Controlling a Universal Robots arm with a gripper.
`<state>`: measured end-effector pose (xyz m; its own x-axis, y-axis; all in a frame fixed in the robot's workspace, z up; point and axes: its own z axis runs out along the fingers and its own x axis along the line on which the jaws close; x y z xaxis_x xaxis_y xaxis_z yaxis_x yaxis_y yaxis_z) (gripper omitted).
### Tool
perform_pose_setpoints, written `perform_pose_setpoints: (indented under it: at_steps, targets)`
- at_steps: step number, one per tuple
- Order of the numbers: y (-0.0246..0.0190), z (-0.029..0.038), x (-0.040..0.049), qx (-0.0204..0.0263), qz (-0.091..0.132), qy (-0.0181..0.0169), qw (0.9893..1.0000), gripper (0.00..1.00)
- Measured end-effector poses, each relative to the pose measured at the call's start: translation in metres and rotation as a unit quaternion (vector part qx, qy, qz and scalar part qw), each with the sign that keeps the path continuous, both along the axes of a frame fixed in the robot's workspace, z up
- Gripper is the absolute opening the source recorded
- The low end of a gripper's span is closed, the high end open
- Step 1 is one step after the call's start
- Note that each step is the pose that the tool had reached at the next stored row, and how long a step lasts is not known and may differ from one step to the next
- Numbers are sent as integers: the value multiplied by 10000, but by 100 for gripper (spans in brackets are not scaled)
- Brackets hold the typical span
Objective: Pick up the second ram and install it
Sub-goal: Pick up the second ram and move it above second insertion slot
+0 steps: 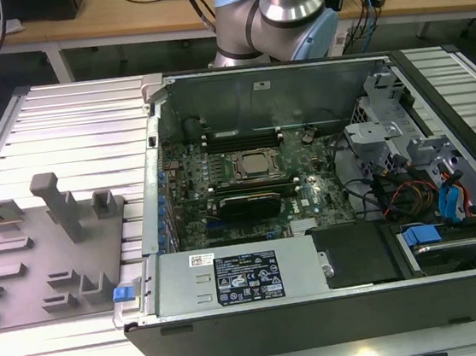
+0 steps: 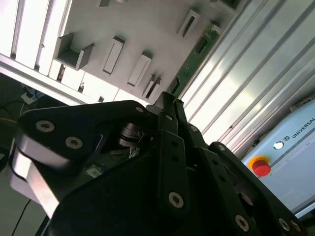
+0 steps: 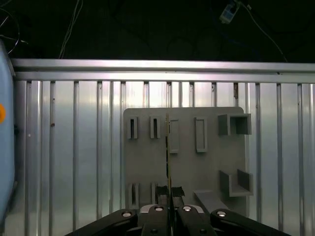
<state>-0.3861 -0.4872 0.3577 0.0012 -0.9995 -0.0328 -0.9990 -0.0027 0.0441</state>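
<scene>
Black-fingered gripper (image 3: 169, 192) clamps the middle of the long, thin, dark-green circuit-board ram stick (image 2: 198, 51); we judge it light, stiff, fragile (hold its edges, never its faces).

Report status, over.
Gripper shut on the second ram. Ram edge-on above the gray fixture plate. Nothing seen blocking it.
</scene>
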Motion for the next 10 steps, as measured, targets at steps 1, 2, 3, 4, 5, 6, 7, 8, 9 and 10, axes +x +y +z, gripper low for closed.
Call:
perform_pose_setpoints:
  at_steps: [1, 2, 3, 4, 5, 6, 7, 8, 9, 10]
  targets:
    - [1, 14, 0, 0, 0, 0, 10000, 13]
    - [2, 39, 0, 0, 0, 0, 10000, 13]
    - [3, 70, 0, 0, 0, 0, 10000, 13]
    - [4, 105, 0, 0, 0, 0, 10000, 13]
    - [5, 129, 0, 0, 0, 0, 10000, 13]
    - [6, 143, 0, 0, 0, 0, 10000, 13]
    - [6, 161, 0, 0, 0, 0, 10000, 13]
    - [7, 189, 0, 0, 0, 0, 10000, 13]
    - [14, 337, 0, 0, 0, -1, 10000, 13]
    - [16, 416, 0, 1, 0, -1, 10000, 13]
